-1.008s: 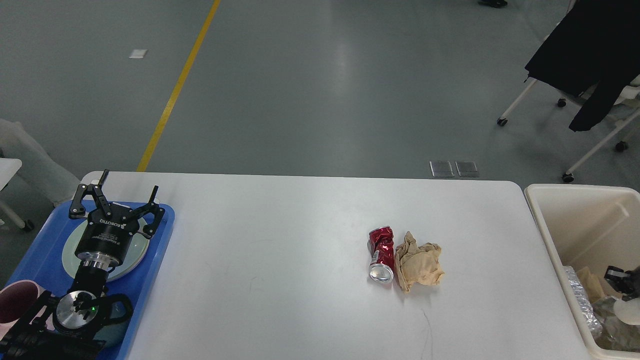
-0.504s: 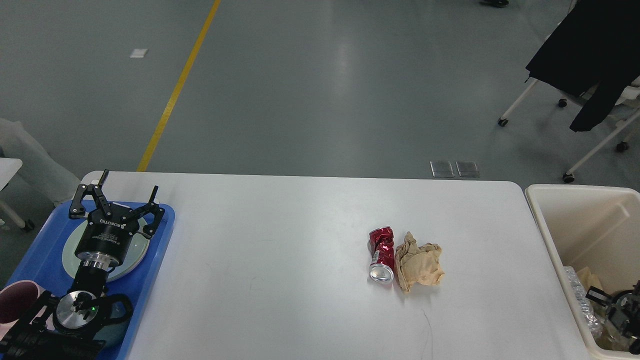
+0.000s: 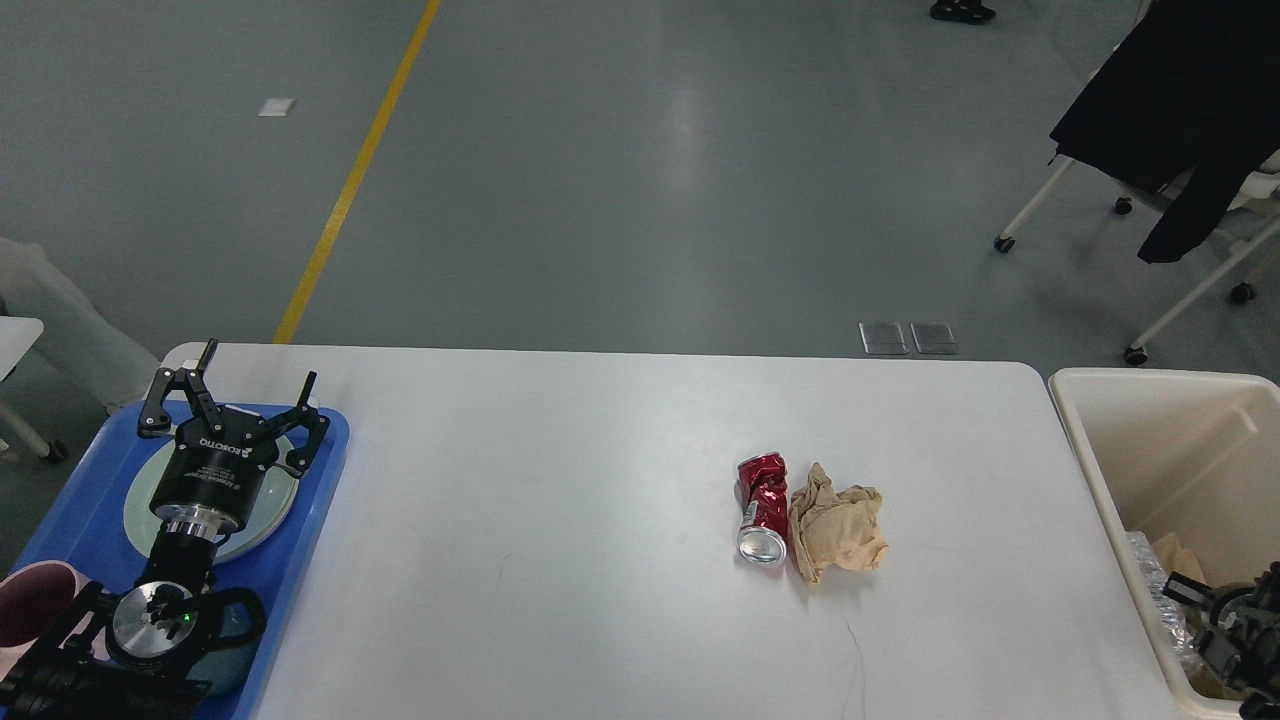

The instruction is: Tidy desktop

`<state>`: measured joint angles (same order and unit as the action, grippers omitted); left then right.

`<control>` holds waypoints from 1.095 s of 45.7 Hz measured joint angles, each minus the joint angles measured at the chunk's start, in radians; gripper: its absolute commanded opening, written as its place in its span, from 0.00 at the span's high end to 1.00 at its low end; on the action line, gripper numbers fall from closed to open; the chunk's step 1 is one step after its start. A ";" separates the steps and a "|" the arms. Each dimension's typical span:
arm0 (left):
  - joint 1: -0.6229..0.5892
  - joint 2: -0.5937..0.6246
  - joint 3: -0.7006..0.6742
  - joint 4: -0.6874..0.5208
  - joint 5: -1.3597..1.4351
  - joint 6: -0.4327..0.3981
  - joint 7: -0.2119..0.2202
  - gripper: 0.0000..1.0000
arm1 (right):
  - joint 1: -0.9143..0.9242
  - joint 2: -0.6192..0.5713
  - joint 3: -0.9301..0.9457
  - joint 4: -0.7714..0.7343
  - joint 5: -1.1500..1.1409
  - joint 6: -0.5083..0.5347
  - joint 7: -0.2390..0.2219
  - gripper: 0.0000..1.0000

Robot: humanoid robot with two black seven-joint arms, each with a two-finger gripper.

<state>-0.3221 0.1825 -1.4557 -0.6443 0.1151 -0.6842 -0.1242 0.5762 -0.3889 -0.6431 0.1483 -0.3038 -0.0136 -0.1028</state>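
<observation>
One crushed can [image 3: 762, 508], one paper wad [image 3: 836, 520], one tray [image 3: 70, 505], one bin [image 3: 1160, 470].

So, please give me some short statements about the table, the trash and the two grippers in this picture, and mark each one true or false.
1. The crushed red can lies directly to the left of the crumpled brown paper on the desktop. True.
2. The left gripper is shut on the can. False: its fingers are spread open above the plate in the blue tray, far from the can.
3. The cream bin stands off the right end of the desktop. True.
4. The bin is empty. False: trash, some of it foil-like, lies in it.
5. The right gripper hovers over the can. False: it is over the bin.
</observation>
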 measured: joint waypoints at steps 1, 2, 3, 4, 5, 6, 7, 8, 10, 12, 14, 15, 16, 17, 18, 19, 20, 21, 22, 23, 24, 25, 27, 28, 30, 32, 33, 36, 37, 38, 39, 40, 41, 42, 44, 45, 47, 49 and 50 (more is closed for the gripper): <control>0.000 0.000 0.000 0.000 0.000 0.000 0.000 0.04 | -0.001 0.002 0.000 0.000 0.000 -0.006 0.000 0.00; 0.000 0.000 0.000 0.000 0.000 0.000 0.000 0.04 | -0.001 0.002 0.000 0.001 0.000 -0.009 0.000 0.00; 0.000 0.000 0.000 0.000 0.000 0.000 0.000 0.04 | -0.002 0.003 0.000 0.001 0.000 -0.011 0.000 0.00; 0.000 0.000 0.000 0.000 0.000 0.000 0.000 0.04 | -0.003 0.003 0.000 0.002 0.000 -0.013 0.000 0.00; 0.000 0.000 0.000 0.000 0.000 0.000 0.000 0.04 | -0.004 0.004 0.000 0.003 0.000 -0.014 0.000 0.00; 0.000 0.000 0.000 0.000 0.000 0.000 0.000 0.04 | -0.005 0.004 0.000 0.003 0.000 -0.014 0.000 0.00; 0.000 0.000 0.000 0.000 0.000 0.000 0.000 0.04 | -0.006 0.004 0.000 0.003 0.000 -0.015 0.000 0.00; 0.000 0.000 0.000 0.000 0.000 0.000 0.000 0.04 | -0.007 0.004 0.000 0.003 0.000 -0.015 0.000 0.00; 0.000 0.000 0.000 0.000 0.000 0.000 0.000 0.04 | -0.008 0.004 0.000 0.003 0.000 -0.015 0.000 0.00; 0.000 0.000 0.000 0.000 0.000 0.000 0.000 0.04 | -0.008 0.004 0.000 0.003 0.000 -0.015 0.000 0.00; 0.000 0.000 0.000 0.000 0.000 0.000 0.000 0.04 | -0.008 0.002 0.000 0.004 0.000 -0.016 0.000 0.00; 0.000 0.000 0.000 0.000 0.000 0.000 0.000 0.04 | -0.008 0.000 0.000 0.004 0.000 -0.016 0.000 0.00; 0.000 0.000 0.000 0.000 0.000 0.000 0.000 0.04 | -0.008 -0.001 0.000 0.004 0.000 -0.015 0.000 0.00; 0.000 0.000 0.000 0.000 0.000 0.000 0.000 0.04 | -0.009 -0.002 -0.001 0.004 0.000 -0.015 0.000 0.00; 0.000 0.000 0.000 0.000 0.000 0.000 0.000 0.04 | -0.009 -0.004 -0.001 0.005 0.000 -0.015 0.000 0.00; 0.000 0.000 0.000 0.000 0.000 0.000 0.000 0.04 | -0.010 -0.006 -0.002 0.007 0.000 -0.014 -0.001 0.00; 0.000 0.000 0.000 0.000 0.000 0.000 0.000 0.04 | -0.010 -0.007 -0.003 0.009 0.000 -0.013 -0.001 0.00; 0.000 0.000 0.000 0.000 0.000 0.000 0.000 0.04 | -0.010 -0.007 -0.003 0.011 0.000 -0.012 -0.001 0.00; 0.000 0.000 0.000 0.000 0.000 0.000 0.000 0.04 | -0.008 -0.008 -0.004 0.013 -0.002 -0.010 -0.002 0.00; 0.000 0.000 0.000 0.000 0.000 0.000 0.000 0.04 | -0.005 -0.009 -0.006 0.016 -0.004 -0.007 -0.004 0.00; 0.000 0.000 0.000 0.000 0.000 0.000 0.000 0.04 | -0.001 -0.011 -0.007 0.018 -0.006 -0.003 -0.005 0.00; 0.000 0.000 0.000 0.000 0.000 0.000 0.000 0.04 | 0.002 -0.013 -0.008 0.019 -0.009 0.001 -0.006 0.00; 0.000 0.000 0.000 0.000 0.000 0.000 0.000 0.04 | 0.008 -0.023 -0.011 0.021 -0.012 0.018 -0.008 0.00; 0.000 0.000 0.000 0.000 0.000 0.000 0.000 0.04 | 0.010 -0.029 -0.011 0.021 -0.013 0.030 -0.009 0.00; 0.000 0.000 0.000 0.000 0.000 0.000 0.000 0.04 | 0.017 -0.047 -0.013 0.023 -0.016 0.065 -0.010 0.00; 0.000 0.000 0.000 0.000 0.000 0.000 0.000 0.04 | 0.027 -0.065 -0.014 0.027 -0.018 0.106 -0.010 0.00; 0.000 0.000 0.000 0.000 0.000 0.000 0.000 0.04 | 0.034 -0.074 -0.016 0.030 -0.021 0.129 -0.010 0.00; 0.000 0.000 0.000 0.000 0.000 0.000 0.000 0.04 | 0.067 -0.105 -0.031 0.048 -0.036 0.208 -0.010 0.00; 0.000 0.000 0.000 0.000 0.000 0.000 0.000 0.04 | 0.087 -0.119 -0.040 0.059 -0.042 0.239 -0.010 0.00; 0.000 0.000 0.000 0.000 0.000 0.000 0.000 0.04 | 0.105 -0.130 -0.048 0.071 -0.046 0.263 -0.009 0.00; 0.000 0.000 0.000 0.000 0.000 0.000 0.000 0.04 | 0.125 -0.141 -0.056 0.086 -0.049 0.288 -0.009 0.00; 0.000 0.000 0.000 0.000 0.000 0.000 0.000 0.04 | 0.147 -0.153 -0.066 0.105 -0.052 0.312 -0.009 0.00; 0.000 0.000 0.000 0.000 0.000 0.000 0.000 0.04 | 0.176 -0.169 -0.078 0.132 -0.055 0.342 -0.009 0.00; 0.000 0.000 0.000 0.000 0.000 0.000 0.000 0.04 | 0.200 -0.183 -0.089 0.155 -0.057 0.365 -0.009 0.00; 0.000 0.000 0.000 0.000 0.000 0.000 0.000 0.04 | 0.262 -0.216 -0.117 0.214 -0.061 0.410 -0.009 0.00; 0.000 0.000 0.000 0.000 0.000 0.000 0.000 0.04 | 0.293 -0.229 -0.133 0.244 -0.064 0.427 -0.009 0.00; 0.000 0.000 0.000 0.000 0.000 0.000 0.001 0.04 | 0.370 -0.255 -0.172 0.316 -0.074 0.460 -0.011 0.00; 0.000 0.000 0.000 0.000 0.000 0.000 0.001 0.04 | 0.454 -0.275 -0.219 0.392 -0.087 0.487 -0.013 0.00; 0.000 0.000 0.000 0.000 0.000 0.000 0.001 0.04 | 0.494 -0.282 -0.243 0.427 -0.091 0.499 -0.014 0.00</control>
<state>-0.3221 0.1826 -1.4557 -0.6443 0.1150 -0.6842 -0.1236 1.0707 -0.6708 -0.8856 0.5753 -0.3948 0.4856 -0.1169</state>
